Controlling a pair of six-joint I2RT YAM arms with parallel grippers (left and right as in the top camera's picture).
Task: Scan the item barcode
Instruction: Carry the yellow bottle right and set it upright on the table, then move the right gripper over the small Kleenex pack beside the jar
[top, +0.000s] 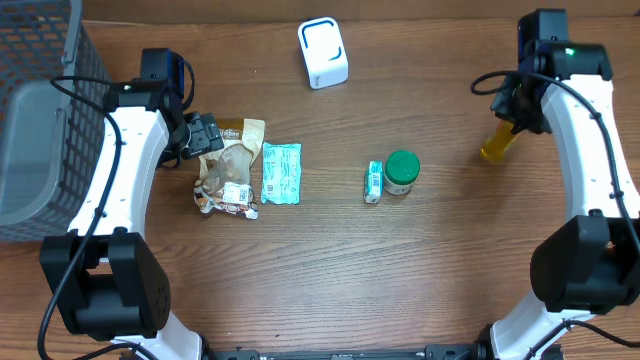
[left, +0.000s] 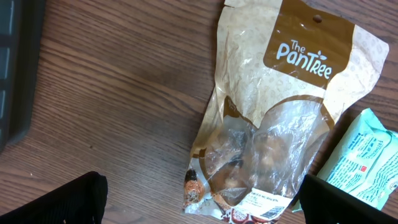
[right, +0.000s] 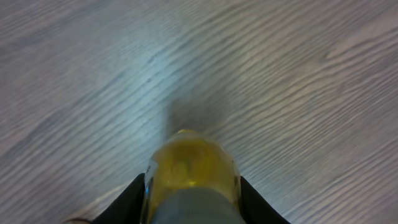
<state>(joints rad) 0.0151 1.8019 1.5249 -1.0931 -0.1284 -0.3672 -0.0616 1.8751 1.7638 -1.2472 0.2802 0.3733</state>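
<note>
One yellow bottle (right: 189, 168) is being let go tilted by the right gripper (right: 193, 208), opening around it at the table's right side and well apart from the white scanner (top: 322, 53) at the far edge. No barcode shows but the bottle is being let go, so I judge the scan itself is likely over. The left gripper (top: 207, 134) hangs wide and empty over the snack bag (top: 232, 165); a teal packet (top: 281, 173), carton (top: 373, 182) and green-lidded jar (top: 401, 171) lie mid-table.

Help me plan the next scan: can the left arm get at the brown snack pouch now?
Probably yes: the left gripper is open over the snack pouch, nothing lies on it, and the teal packet sits beside it.
</note>
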